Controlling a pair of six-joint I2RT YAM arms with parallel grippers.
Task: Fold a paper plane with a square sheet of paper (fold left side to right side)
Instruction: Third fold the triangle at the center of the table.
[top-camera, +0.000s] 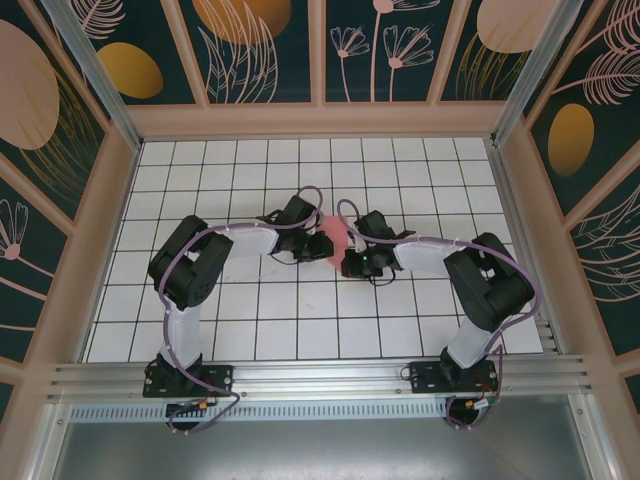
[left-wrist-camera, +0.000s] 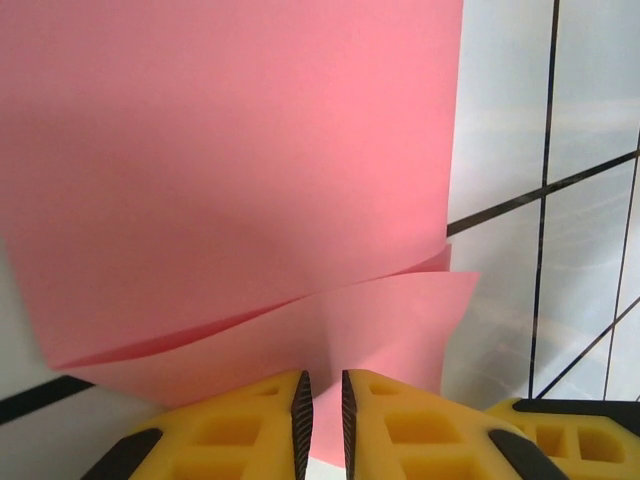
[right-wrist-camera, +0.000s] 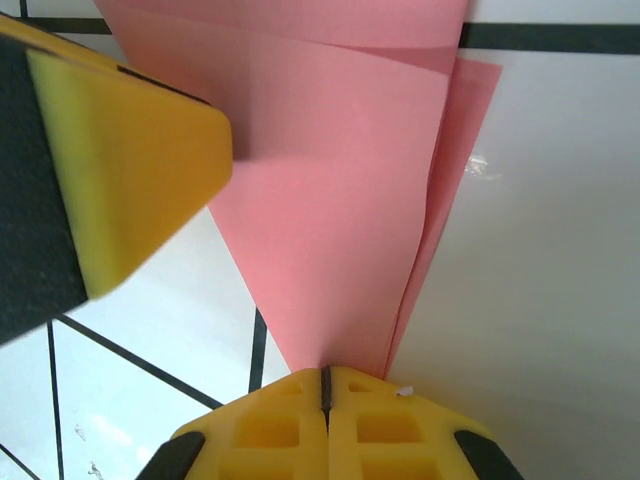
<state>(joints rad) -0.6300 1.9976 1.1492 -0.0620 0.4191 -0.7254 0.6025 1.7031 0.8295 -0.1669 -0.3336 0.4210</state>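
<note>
Square sheet of paper (top-camera: 334, 241), half-folded at the table (top-camera: 200, 330) centre, is pinched by my right gripper (right-wrist-camera: 325, 378); I should align its edges squarely before pressing the crease.

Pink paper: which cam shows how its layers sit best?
Left wrist. The pink paper spans most of the frame, one layer overlapping another, its lower part beneath the parted left pincer. Right wrist shows it tapering into the shut right pincer, layered edges at right. Top external gives a small pink patch between both pincers.

Paper (top-camera: 335, 240) between left gripper (left-wrist-camera: 325, 388), right gripper (right-wrist-camera: 325, 378)
</note>
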